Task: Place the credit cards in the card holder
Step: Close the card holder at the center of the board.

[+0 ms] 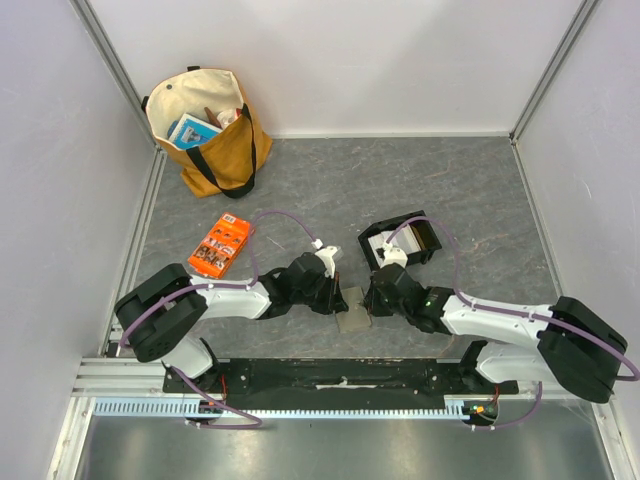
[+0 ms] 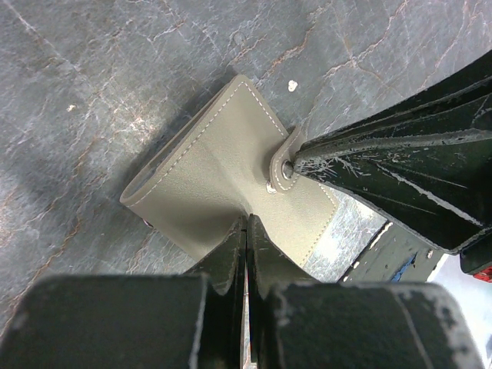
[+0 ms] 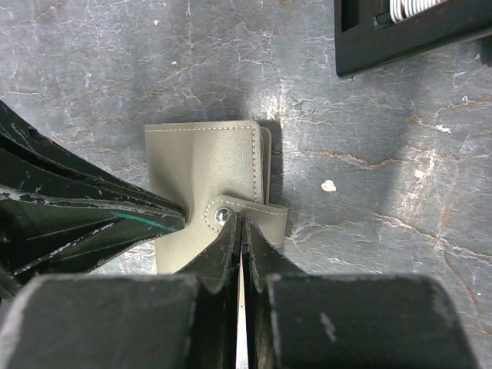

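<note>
the step in hand looks like opening the card holder (image 1: pixel 352 308), with no card picked up yet. it lies flat on the grey tabletop (image 1: pixel 450 190), near the middle and towards the near edge, folded shut with its snap tab (image 3: pixel 250 211) across the front.

the left gripper (image 1: pixel 335 292) comes in from the left with its fingers pressed tight together, the tip resting on the holder's face beside the stud (image 3: pixel 222 215). i'd say it is pinning the holder down, not gripping it. the right gripper (image 1: pixel 370 298) comes from the right, all but closed, its tips at the tab and seemingly nipping it, though i can't be sure the tab sits between them.

the credit cards (image 1: pixel 380 246) sit in the black tray (image 1: pixel 425 238), just far and right of the holder.

next, i reckon the right gripper must peel the tab off the stud while the left keeps the holder from sliding. if the holder lifts with it, the snap won't pop.
</note>
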